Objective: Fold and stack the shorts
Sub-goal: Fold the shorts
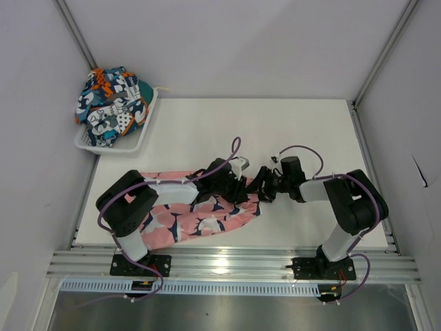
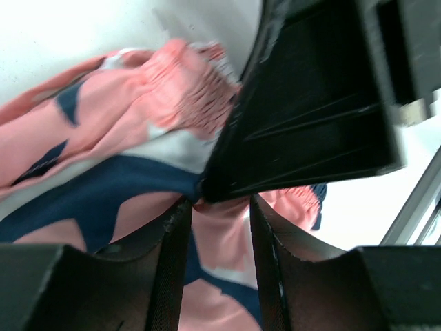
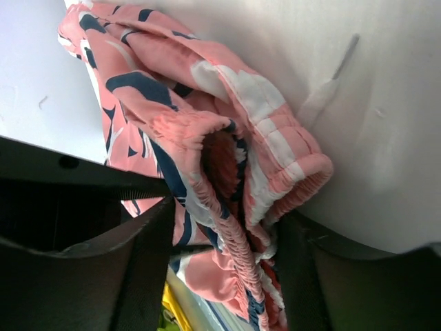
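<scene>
Right hand (image 3: 224,214) low, astride pink shorts (image 3: 227,89)

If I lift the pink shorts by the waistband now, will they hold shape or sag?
Probably sag: the pink shorts lie rumpled and creased on the table, so the fabric looks floppy. The gathered waistband looks elastic, so it may stretch under pull. Likely light too: the cloth looks thin and bunches easily.
</scene>
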Robot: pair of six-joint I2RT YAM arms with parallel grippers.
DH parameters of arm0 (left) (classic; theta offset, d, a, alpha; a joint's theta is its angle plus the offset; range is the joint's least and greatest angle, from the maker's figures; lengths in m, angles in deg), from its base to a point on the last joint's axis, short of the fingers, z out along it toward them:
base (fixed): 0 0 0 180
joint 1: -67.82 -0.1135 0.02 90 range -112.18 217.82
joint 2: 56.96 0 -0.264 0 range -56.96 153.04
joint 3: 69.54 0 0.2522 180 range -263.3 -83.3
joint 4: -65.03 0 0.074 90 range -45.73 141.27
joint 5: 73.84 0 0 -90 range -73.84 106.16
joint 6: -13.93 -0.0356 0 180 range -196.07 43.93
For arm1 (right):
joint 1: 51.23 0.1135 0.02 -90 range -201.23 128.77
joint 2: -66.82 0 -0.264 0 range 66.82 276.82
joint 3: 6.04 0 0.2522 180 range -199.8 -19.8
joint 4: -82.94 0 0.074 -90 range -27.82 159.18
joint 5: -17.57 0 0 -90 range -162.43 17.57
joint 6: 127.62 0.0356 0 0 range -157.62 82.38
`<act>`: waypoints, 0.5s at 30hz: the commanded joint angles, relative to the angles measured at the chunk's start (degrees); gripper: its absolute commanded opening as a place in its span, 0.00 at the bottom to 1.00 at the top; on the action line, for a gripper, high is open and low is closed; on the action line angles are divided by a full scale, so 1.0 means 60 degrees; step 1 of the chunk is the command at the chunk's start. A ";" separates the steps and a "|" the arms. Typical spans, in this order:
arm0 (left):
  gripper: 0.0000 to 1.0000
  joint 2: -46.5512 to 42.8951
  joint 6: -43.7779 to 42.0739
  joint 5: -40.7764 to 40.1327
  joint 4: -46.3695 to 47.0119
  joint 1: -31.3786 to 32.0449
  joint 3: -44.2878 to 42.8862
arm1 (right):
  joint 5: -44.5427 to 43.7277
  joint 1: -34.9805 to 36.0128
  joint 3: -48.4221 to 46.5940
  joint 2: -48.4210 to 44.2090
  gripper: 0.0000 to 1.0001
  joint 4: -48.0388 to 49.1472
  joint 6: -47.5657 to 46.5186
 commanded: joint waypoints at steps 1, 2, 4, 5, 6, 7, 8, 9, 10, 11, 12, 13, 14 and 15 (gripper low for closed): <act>0.42 -0.0362 -0.0249 0.0220 0.0575 0.0124 -0.0092 | -0.0948 0.0342 -0.0039 0.0653 0.58 0.0208 0.0255; 0.42 -0.0332 -0.0249 0.0177 0.0488 0.0124 -0.0107 | -0.0934 0.0401 -0.0025 0.0727 0.57 0.0325 0.0415; 0.42 -0.0259 -0.0249 0.0133 0.0414 0.0124 -0.0209 | -0.0948 0.0431 0.0092 0.0844 0.45 0.0676 0.0533; 0.42 -0.0215 -0.0249 0.0103 0.0327 0.0124 -0.0239 | -0.0977 0.0431 0.0151 0.0845 0.44 0.0750 0.0592; 0.42 -0.0171 -0.0263 0.0089 0.0297 0.0124 -0.0239 | -0.1007 0.0431 0.0224 0.0831 0.40 0.0867 0.0622; 0.42 -0.0142 -0.0249 0.0045 0.0253 0.0124 -0.0326 | -0.1051 0.0416 0.0297 0.0729 0.38 0.0882 0.0636; 0.42 -0.0113 -0.0249 0.0030 0.0180 0.0139 -0.0356 | -0.1124 0.0402 0.0341 0.0684 0.35 0.0912 0.0651; 0.42 -0.0112 -0.0249 0.0030 0.0179 0.0139 -0.0400 | -0.1168 0.0387 0.0356 0.0626 0.28 0.0868 0.0637; 0.42 -0.0098 -0.0249 0.0030 0.0179 0.0139 -0.0386 | -0.1241 0.0387 0.0342 0.0582 0.22 0.0810 0.0622; 0.42 -0.0127 -0.0249 0.0015 0.0223 0.0139 -0.0357 | -0.1343 0.0372 0.0327 0.0523 0.11 0.0679 0.0607; 0.42 -0.0156 -0.0249 0.0030 0.0267 0.0139 -0.0327 | -0.1373 0.0358 0.0298 0.0523 0.09 0.0591 0.0549; 0.42 -0.0258 -0.0263 0.0088 0.0325 0.0139 -0.0254 | -0.1402 0.0357 0.0225 0.0523 0.04 0.0459 0.0476; 0.42 -0.0331 -0.0263 0.0146 0.0369 0.0139 -0.0152 | -0.1475 0.0343 0.0007 0.0523 0.03 0.0284 0.0359; 0.42 -0.0419 -0.0249 0.0234 0.0283 0.0139 -0.0137 | -0.1519 0.0328 -0.0111 0.0508 0.00 -0.0168 0.0228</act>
